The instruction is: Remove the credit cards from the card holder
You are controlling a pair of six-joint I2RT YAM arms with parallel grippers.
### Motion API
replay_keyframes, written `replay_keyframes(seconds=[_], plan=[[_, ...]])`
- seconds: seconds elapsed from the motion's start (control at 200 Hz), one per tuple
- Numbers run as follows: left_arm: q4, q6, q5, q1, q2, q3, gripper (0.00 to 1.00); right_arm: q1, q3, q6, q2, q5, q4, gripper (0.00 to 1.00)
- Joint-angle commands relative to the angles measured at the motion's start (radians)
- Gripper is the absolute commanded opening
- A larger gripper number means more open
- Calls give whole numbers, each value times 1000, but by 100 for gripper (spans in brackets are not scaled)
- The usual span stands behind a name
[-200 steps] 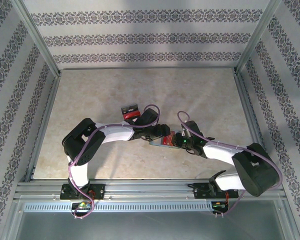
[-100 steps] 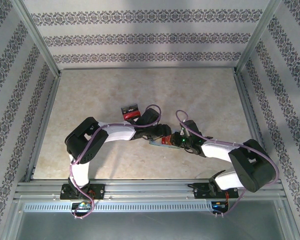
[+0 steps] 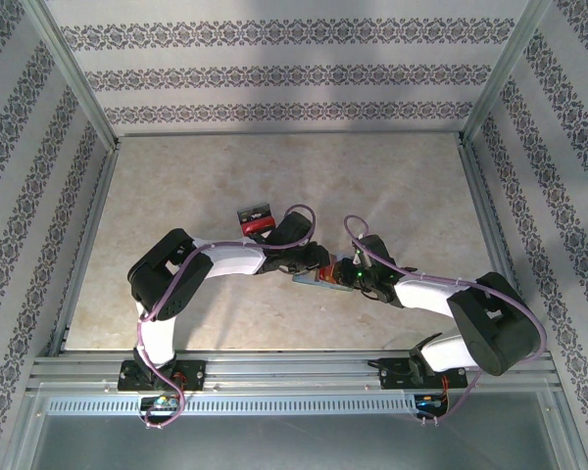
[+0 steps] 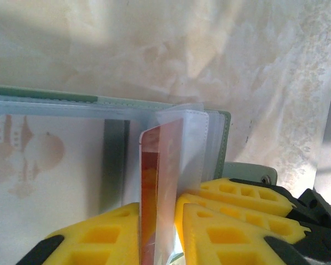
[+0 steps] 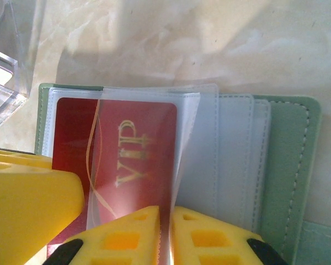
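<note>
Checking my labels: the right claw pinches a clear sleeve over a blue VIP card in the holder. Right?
No, the card is red, not blue. The right wrist view shows the right claw pinching the clear sleeve over the red VIP card in the holder.

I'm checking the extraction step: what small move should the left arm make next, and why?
Probably firm the left gripper on the reddish plastic card and draw it out: its yellow fingers closely flank the card's edge, while the right gripper pins a clear sleeve of the pale teal wallet.
</note>
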Motion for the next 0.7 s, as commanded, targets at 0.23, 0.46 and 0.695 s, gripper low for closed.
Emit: replay_keyframes(seconds=[0.23, 0.46, 0.695], plan=[[38, 30, -10, 30, -22, -29, 11, 1, 3, -5, -11, 25, -75, 16], [55, 38, -3, 39, -35, -49, 1, -12, -2, -3, -11, 32, -94, 16], [58, 62, 2, 63, -82, -85, 1, -26, -10, -4, -17, 39, -117, 15]])
